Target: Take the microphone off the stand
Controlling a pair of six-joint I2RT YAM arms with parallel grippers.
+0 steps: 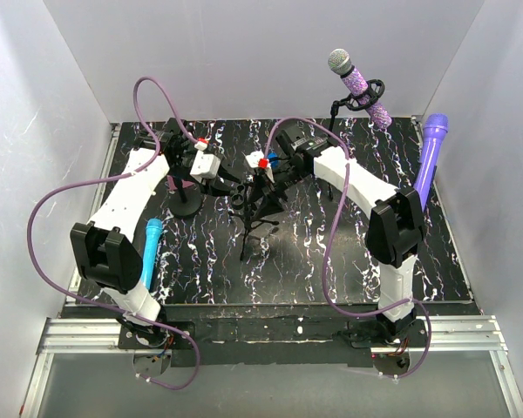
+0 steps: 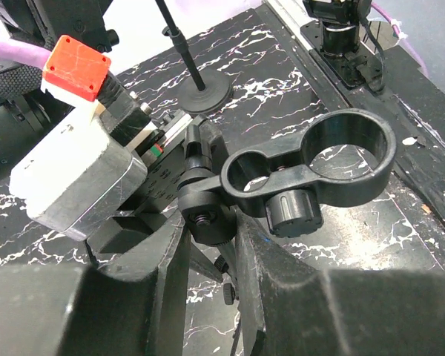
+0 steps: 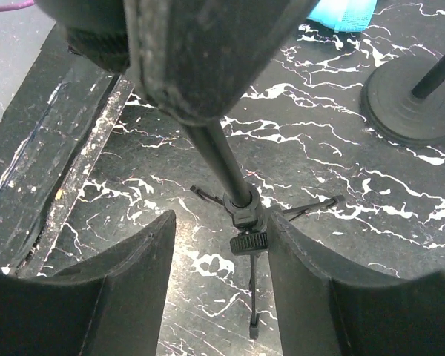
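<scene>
While the left end effector [image 2: 208, 231] is pressed together, pinching the tripod stand [image 1: 253, 212] at the swivel joint just below its clip, the right end effector [image 3: 221, 228] stands spread, one finger on either side of the stand's pole above the leg collar. Whether it touches the pole cannot be told. Neither end effector carries a microphone.

The clip ring [image 2: 305, 180] at the head of the tripod stand is empty; the table shows through it in the left wrist view.

Outward from the tripod stand:
- A blue microphone [image 1: 150, 251] lies on the table [image 1: 331, 270], well to the left of the stand and nearer the arm bases.
- A round-base stand [image 1: 187, 202] sits just to the left of the stand.
- A purple microphone [image 1: 430, 157] is well to the right, at the table edge by the wall.
- A glittered microphone [image 1: 359, 83] sits in another stand behind and to the right.

Assessment: with the ring bare, the removal appears done for the tripod stand. Which loose microphone came from it cannot be told. What appears left is to release the stand and draw both arms clear. If the glittered microphone is the one meant, that removal is not yet begun.
</scene>
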